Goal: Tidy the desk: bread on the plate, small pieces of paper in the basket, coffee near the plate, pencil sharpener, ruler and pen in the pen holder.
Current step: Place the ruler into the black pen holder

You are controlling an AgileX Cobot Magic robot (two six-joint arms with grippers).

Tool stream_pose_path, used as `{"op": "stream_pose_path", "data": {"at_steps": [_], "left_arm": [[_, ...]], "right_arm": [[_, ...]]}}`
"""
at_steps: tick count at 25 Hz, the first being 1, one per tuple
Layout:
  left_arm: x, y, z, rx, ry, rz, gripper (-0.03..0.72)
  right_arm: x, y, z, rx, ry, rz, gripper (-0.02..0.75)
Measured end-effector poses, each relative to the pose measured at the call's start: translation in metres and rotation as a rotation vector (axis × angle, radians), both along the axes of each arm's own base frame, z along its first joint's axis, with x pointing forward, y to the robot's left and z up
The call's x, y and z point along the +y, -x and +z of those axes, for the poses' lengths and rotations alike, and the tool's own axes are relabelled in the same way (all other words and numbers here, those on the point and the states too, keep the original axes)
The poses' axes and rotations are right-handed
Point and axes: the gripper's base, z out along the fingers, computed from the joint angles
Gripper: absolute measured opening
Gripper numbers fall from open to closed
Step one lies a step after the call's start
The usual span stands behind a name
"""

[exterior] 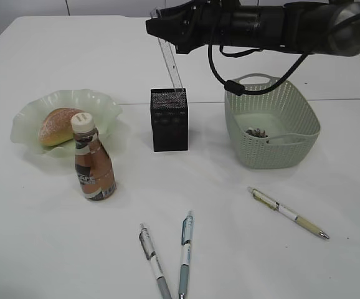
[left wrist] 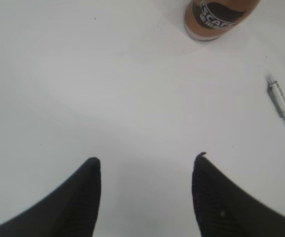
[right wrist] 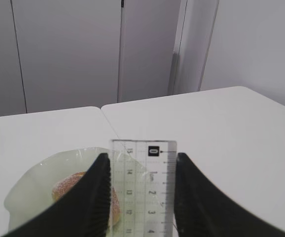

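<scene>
A clear ruler [exterior: 174, 68] stands tilted with its lower end in the black mesh pen holder [exterior: 169, 119]. My right gripper [exterior: 161, 28] is shut on its upper end; in the right wrist view the ruler [right wrist: 142, 187] fills the gap of the gripper [right wrist: 142, 158]. Bread [exterior: 58, 126] lies on the pale green plate [exterior: 24, 124], and the coffee bottle [exterior: 94, 165] stands just in front of it. Three pens [exterior: 155, 261] [exterior: 185, 252] [exterior: 287, 212] lie on the table. My left gripper [left wrist: 147, 160] hangs open over bare table, near the coffee [left wrist: 216, 19] and a pen [left wrist: 283, 106]. The pencil sharpener is out of view.
A green basket [exterior: 298, 146] at the right holds small pieces of paper [exterior: 256, 132]. The right arm and its cable reach across above the basket and holder. White table [exterior: 230, 249] stretches around the pens. A table seam runs behind the holder.
</scene>
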Motion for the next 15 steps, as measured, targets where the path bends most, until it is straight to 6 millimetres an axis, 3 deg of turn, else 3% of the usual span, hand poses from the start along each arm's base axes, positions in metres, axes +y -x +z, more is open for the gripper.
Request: {"op": "stream_pose_path", "data": {"at_steps": [3, 11, 15], "left_arm": [[0.0, 0.0, 0.0, 0.0, 0.0, 0.0, 0.433], [0.0, 0.0, 0.0, 0.0, 0.0, 0.0, 0.433], [0.0, 0.0, 0.0, 0.0, 0.0, 0.0, 0.433]], "right_arm": [[0.002, -0.007, -0.001, -0.001, -0.015, 0.001, 0.265], [0.004, -0.019, -0.04, 0.072, -0.001, -0.013, 0.267], [0.003, -0.021, -0.051, 0.097, 0.008, -0.027, 0.31]]}}
